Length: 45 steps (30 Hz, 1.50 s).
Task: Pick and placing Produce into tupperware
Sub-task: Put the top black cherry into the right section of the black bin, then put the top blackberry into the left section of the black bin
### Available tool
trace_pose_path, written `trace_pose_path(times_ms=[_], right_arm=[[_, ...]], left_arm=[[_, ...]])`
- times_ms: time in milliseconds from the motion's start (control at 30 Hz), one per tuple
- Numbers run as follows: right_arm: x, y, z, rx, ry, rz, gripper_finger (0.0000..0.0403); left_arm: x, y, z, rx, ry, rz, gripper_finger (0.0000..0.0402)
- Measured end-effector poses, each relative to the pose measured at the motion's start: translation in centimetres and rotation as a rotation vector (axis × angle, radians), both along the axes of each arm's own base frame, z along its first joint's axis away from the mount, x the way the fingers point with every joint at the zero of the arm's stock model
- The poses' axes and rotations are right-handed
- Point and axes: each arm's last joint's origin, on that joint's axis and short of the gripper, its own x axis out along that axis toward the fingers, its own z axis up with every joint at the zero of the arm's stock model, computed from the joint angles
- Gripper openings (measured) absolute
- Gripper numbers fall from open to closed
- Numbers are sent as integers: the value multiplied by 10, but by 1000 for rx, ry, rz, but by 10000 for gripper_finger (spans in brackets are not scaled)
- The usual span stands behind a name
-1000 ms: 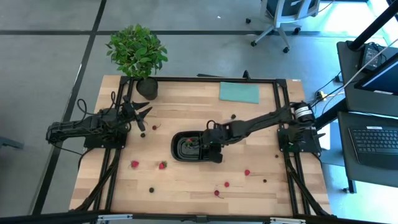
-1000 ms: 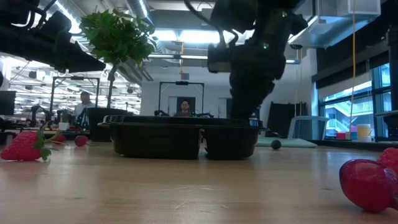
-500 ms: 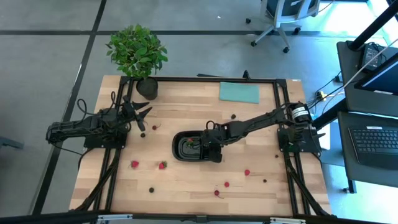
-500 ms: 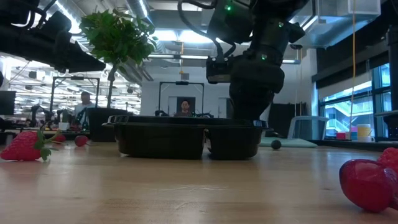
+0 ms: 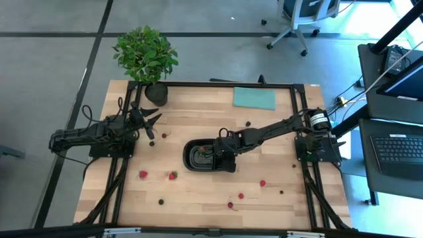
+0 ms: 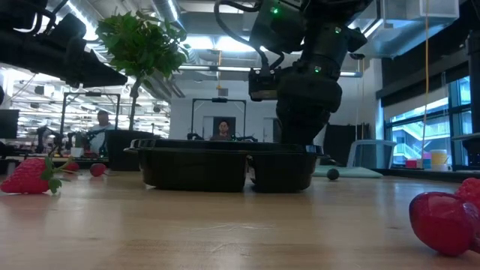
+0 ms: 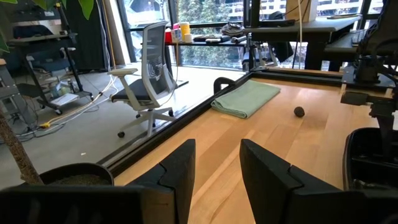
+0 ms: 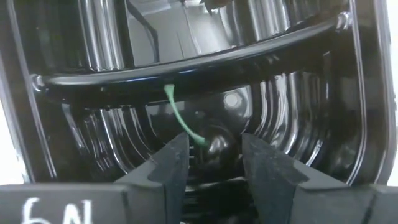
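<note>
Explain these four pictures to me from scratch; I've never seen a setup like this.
This is a robot with two dark arms at a wooden table, each ending in a two-finger gripper.

The overhead picture shows everything. The left gripper waits open near the potted plant. The right gripper reaches down into the black tray, a shallow container with a divider.

The low picture looks level across the tabletop: the tray in the middle, a strawberry at left.

The other two pictures come from cameras on the wrists. The left one looks past its open fingers toward a teal cloth and a loose dark berry. The right one looks into the tray, where a dark cherry with a green stem sits between the fingers; whether it is gripped or already let go is unclear.

More small fruit lies scattered on the table.
</note>
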Motion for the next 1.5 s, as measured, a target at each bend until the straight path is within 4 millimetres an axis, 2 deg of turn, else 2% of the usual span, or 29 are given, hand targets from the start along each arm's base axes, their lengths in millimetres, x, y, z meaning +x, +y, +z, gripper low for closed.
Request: trace_pose_path(times_ms=[333, 500, 633, 833, 1067, 1267, 1500], right_arm=[[0, 0, 3, 1, 1, -2, 153], [6, 0, 24, -18, 36, 33, 154], [8, -4, 49, -91, 104, 77, 154], [0, -32, 86, -170, 177, 81, 154], [-39, -70, 115, -220, 148, 135, 154], [-64, -96, 103, -270, 159, 207, 154], [-80, -124, 60, -270, 216, 181, 154]], left_arm=[[0, 0, 0, 0, 0, 0, 120], [0, 0, 0, 0, 0, 0, 120], [0, 0, 0, 0, 0, 0, 120], [0, 0, 0, 0, 0, 0, 120], [0, 0, -1, -1, 7, 0, 120], [0, 0, -1, -1, 8, 0, 120], [0, 0, -1, -1, 7, 0, 120]])
